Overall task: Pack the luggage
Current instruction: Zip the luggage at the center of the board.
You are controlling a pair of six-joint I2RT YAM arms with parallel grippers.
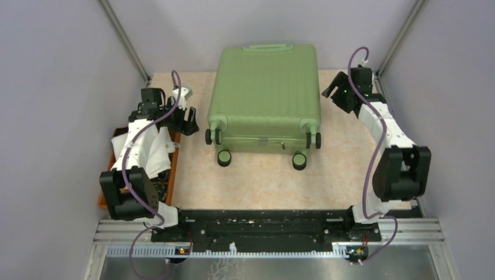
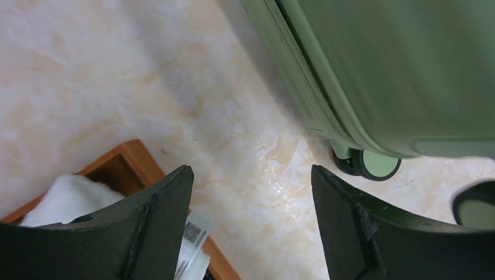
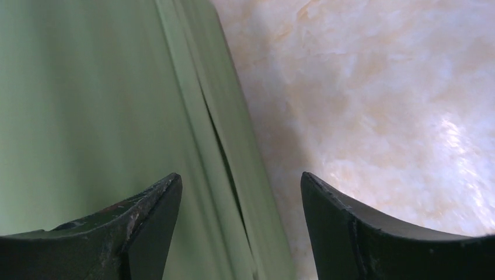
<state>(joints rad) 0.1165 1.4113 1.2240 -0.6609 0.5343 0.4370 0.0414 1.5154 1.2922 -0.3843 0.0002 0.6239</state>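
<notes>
Two empty, wide-open end effectors flanked the shut luggage mid-surface, left end effector at nine o'clock, right end effector at three. A white cloth sat in its tray; packing looked unfinished.

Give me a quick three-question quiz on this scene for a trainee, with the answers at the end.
1. True or false: the luggage lies closed.
2. What lies in the wooden tray? A: white cloth. B: shoes. C: bottles.
3. Fill in the blank: the left gripper and right gripper both stand ____, holding nothing.
Key: 1 true; 2 A; 3 open.
</notes>
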